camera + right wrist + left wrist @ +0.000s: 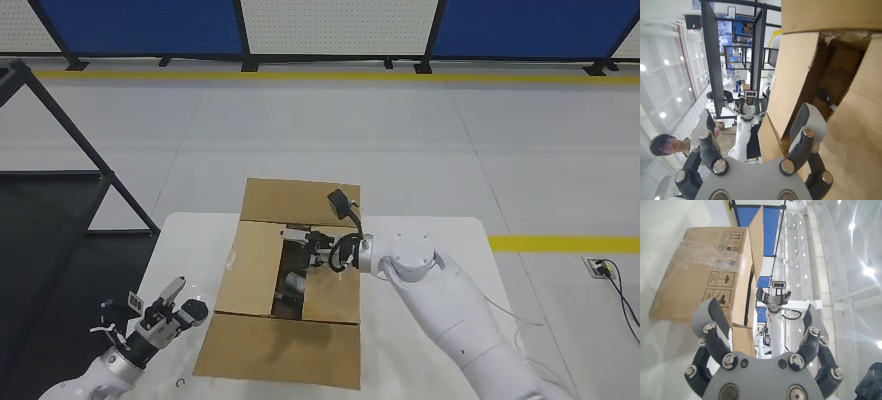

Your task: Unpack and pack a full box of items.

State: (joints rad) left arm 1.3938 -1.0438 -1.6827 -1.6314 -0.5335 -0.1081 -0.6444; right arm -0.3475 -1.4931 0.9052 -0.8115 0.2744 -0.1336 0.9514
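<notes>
A brown cardboard box (280, 350) stands on the white table (190, 240), its top flaps spread out and a narrow opening down the middle. Dark items (290, 290) lie inside, too shadowed to name. My right gripper (298, 238) is open at the far end of the opening, with nothing between its fingers. In the right wrist view the right gripper (756, 123) has one finger (804, 123) beside a flap edge, and a dark item (825, 96) shows in the box's gap. My left gripper (175, 295) is open and empty, low beside the box's left side. The left wrist view has the left gripper (762, 315) facing the taped box wall (706, 275).
A black metal frame (60, 130) stands off the table's left side. Bare table runs along the box's left (185, 250) and right (430, 230). Blue and white partition panels (330, 25) close off the floor behind.
</notes>
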